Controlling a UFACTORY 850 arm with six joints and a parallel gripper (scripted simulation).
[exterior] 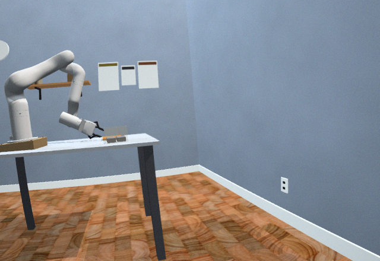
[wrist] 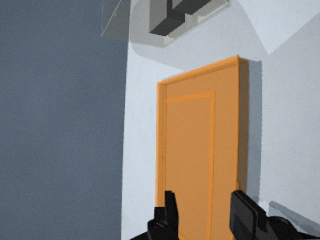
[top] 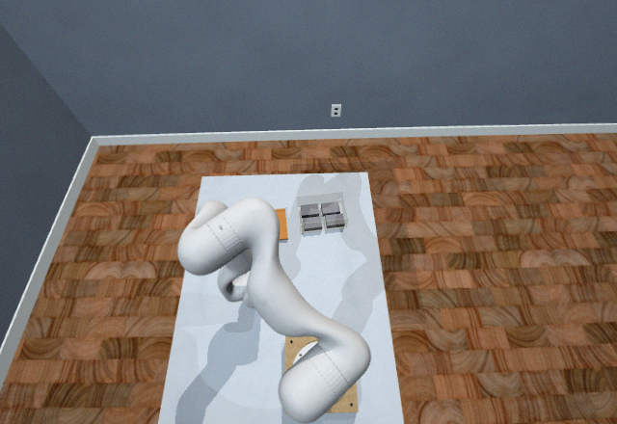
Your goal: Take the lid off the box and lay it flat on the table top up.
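Orange lid (top: pixel 282 224) (exterior: pixel 104 139) (wrist: pixel 187 150): we see it lying in the middle, with thin raised lines on its face.
Clear box (top: pixel 318 197) (exterior: pixel 116 129) (wrist: pixel 116 25): far, partly cut off, apart from the lid.
Gripper (exterior: pixel 102 133) (wrist: pixel 201 209): near, its fingers stand apart.
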